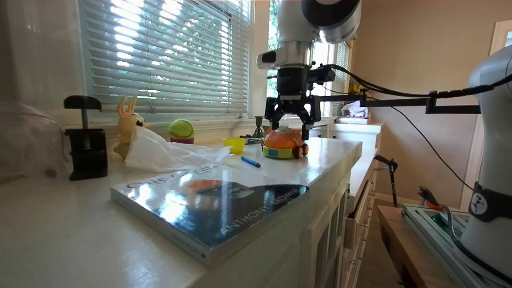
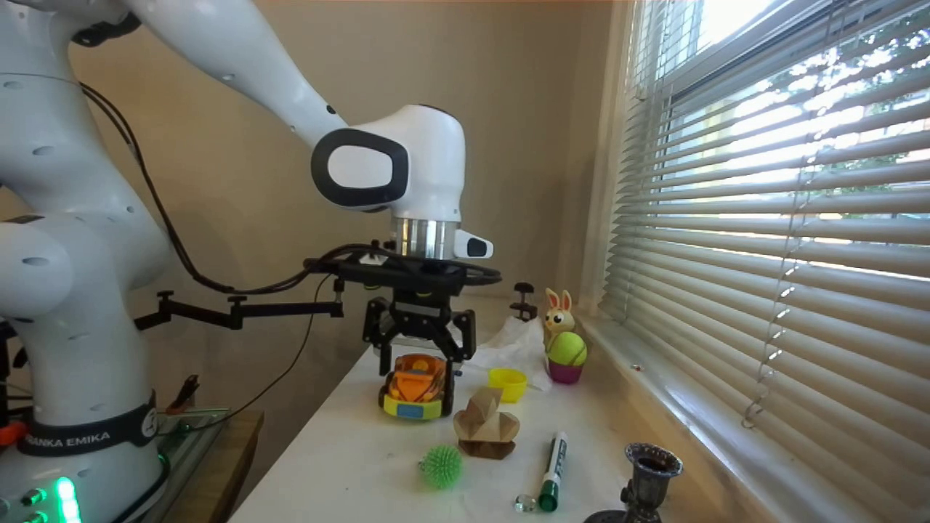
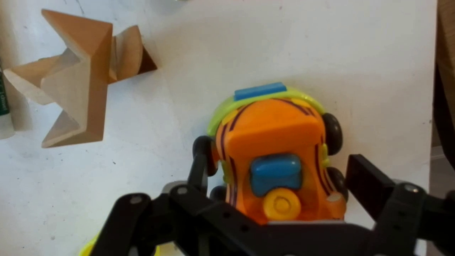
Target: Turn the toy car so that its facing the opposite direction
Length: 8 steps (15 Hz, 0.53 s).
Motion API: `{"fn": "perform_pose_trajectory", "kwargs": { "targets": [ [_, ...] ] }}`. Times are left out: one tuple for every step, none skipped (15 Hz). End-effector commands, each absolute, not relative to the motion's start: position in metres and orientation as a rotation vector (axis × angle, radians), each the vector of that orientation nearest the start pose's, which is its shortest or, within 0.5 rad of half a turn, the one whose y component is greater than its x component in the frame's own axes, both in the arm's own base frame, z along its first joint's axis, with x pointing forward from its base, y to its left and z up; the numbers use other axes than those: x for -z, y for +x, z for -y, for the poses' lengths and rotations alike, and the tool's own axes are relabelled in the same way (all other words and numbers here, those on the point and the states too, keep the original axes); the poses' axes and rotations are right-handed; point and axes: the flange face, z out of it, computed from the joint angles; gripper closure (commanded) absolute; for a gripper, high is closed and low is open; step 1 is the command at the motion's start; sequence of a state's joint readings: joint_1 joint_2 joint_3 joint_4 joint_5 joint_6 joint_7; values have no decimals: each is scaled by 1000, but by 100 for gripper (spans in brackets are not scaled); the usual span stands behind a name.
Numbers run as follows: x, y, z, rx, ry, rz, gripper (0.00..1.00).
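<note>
The toy car (image 1: pixel 282 141) is orange with a yellow-green bumper, a blue plate and dark wheels. It stands upright on the white counter and also shows in an exterior view (image 2: pixel 415 378), where a bumper with a blue plate faces the camera. In the wrist view the car (image 3: pixel 273 124) has its bumper towards the top, with a blue seat and a round yellow part below. Its lower end is hidden by my gripper (image 3: pixel 282 176). My gripper is open in both exterior views (image 1: pixel 290 129) (image 2: pixel 416 367), lowered around the car, one finger on each side. A gap shows at the right finger.
A faceted brown bird figure (image 3: pixel 89 78) and yellow cup (image 2: pixel 508 385) stand near the car. A green spiky ball (image 2: pixel 441 466), marker (image 2: pixel 554 472) and candlestick (image 2: pixel 650 472) lie beyond. A blue pen (image 1: pixel 251 161), white bag (image 1: pixel 168 152) and book (image 1: pixel 208 204) are on the counter.
</note>
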<state>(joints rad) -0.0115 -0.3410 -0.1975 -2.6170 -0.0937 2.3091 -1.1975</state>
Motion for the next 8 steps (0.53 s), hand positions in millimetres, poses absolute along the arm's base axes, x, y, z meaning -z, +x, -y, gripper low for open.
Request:
{"fn": "perform_pose_trajectory", "kwargs": {
  "targets": [
    [-361,405,88,36,-2708,1635,4],
    [-360,405,88,30,-2701,1640,26],
    [-359,405,88,21,-2699,1640,29],
    [-359,406,88,22,-2694,1634,31],
    [-361,406,87,22,-2692,1626,37],
    [-366,408,85,33,-2690,1616,46],
    [-370,409,84,30,-2699,1606,50],
    [-374,410,82,33,-2702,1599,53]
  ]
}}
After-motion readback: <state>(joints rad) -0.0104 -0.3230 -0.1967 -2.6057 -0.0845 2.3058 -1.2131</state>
